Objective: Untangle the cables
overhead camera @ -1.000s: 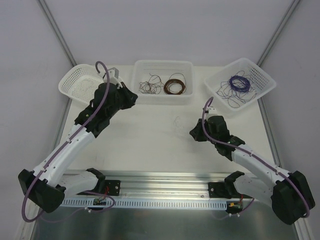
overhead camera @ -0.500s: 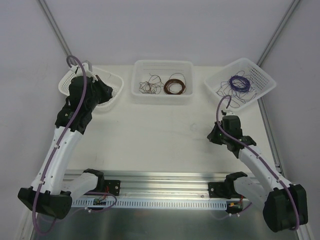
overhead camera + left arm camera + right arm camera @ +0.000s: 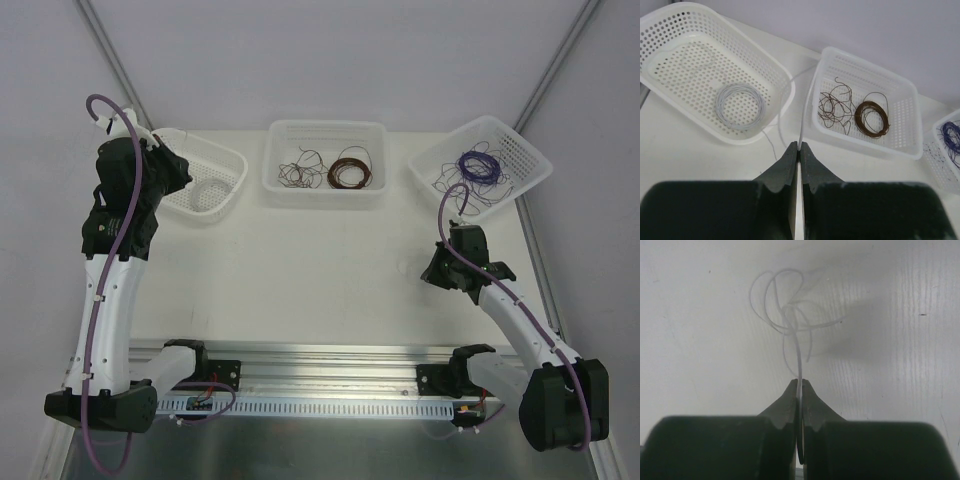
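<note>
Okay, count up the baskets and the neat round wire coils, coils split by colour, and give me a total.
Baskets: 3 (left basket, middle basket, right basket)
White coil: 1
Brown coil: 1
Purple coil: 1
Total: 6

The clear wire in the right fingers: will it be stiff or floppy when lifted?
Probably floppy yet springy: the clear wire curls loosely beyond the right gripper. Likely very light, being hair-thin. It may slip, as the fingers pinch one strand.
</note>
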### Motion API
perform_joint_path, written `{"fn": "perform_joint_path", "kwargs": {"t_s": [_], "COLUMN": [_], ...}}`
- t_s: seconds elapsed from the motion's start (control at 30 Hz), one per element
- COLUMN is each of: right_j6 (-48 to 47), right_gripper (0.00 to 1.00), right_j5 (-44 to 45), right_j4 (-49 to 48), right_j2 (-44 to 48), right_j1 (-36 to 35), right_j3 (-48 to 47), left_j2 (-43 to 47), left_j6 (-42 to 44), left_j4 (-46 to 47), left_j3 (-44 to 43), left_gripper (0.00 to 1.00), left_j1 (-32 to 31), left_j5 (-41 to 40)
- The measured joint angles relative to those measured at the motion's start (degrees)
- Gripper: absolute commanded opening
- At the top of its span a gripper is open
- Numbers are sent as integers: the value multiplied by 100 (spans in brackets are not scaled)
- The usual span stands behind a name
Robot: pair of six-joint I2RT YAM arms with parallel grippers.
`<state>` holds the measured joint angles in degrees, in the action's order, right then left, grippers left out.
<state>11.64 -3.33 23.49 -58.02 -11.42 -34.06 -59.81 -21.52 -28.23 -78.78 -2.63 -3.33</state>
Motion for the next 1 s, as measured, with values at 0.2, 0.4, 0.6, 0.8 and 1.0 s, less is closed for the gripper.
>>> {"fn": "perform_joint_path", "kwargs": {"t_s": [0.2, 0.4, 0.6, 0.8, 1.0], "right_j6": [-162, -302, -393, -439, -483], "right_gripper": [1, 1, 1, 1, 1], "right_j5": [-424, -828, -925, -966, -1102], "right_j4": [116, 221, 339, 339, 334], "right_j2": [20, 208, 251, 164, -52], "right_j1": [-33, -442, -778, -863, -946], "right_j3": [-83, -348, -568, -621, -623], "left_j2": [-201, -828, -1344, -1659, -2197], "left_j6": [155, 216, 87, -13, 114], "left_j4": [-188, -306, -334, -348, -354], "left_j3": [-306, -1224, -2415, -3195, -3919], "left_gripper": [0, 0, 0, 0, 0], "left_j1": [199, 282, 387, 472, 713], "left_j5": [105, 295, 968, 1333, 916]}}
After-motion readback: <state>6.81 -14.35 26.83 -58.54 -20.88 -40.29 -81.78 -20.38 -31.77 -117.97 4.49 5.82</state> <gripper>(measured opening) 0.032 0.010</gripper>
